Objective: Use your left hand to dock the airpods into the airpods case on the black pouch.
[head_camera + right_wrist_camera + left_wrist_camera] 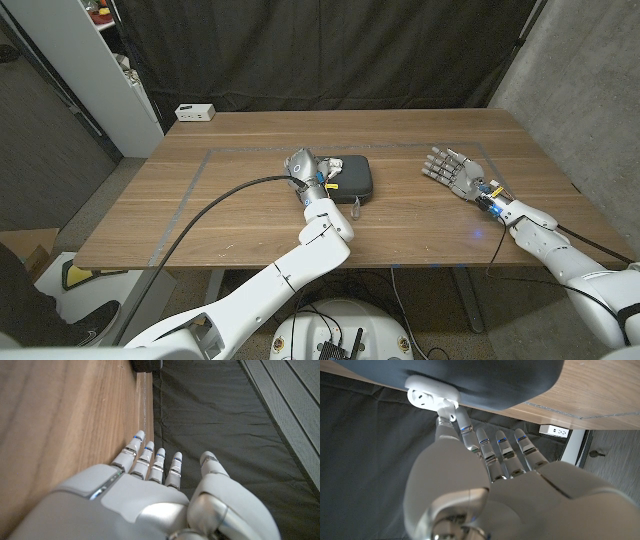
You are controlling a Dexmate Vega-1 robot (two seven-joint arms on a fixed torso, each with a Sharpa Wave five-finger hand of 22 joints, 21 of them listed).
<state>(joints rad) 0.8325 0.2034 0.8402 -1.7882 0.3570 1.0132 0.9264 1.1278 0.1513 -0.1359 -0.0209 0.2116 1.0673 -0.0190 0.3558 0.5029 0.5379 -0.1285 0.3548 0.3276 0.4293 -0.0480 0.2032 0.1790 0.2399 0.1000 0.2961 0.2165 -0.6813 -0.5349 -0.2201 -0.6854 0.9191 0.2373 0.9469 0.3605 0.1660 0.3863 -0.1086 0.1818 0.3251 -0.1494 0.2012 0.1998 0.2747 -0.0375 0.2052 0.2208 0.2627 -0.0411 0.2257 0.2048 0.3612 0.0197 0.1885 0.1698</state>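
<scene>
left hand [305, 170]: over the black pouch [355, 180], pinching an airpod [446, 411] at the airpods case [431, 394]
right hand [450, 166]: empty, fingers spread, well apart above the table [240, 220]

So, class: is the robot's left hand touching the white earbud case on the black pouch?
Touching. The left wrist view shows left hand fingertips meeting the open white earbud case on the black pouch.

I see the wooden table [250, 225] with a faint taped rectangle [205, 165] marked on its top. At the far left corner sits a small white power strip [195, 112], just beside the table's edge. Behind the table hangs a black curtain [330, 50]. To my left stands a white shelf unit [120, 70] with small items I can't make out.
</scene>
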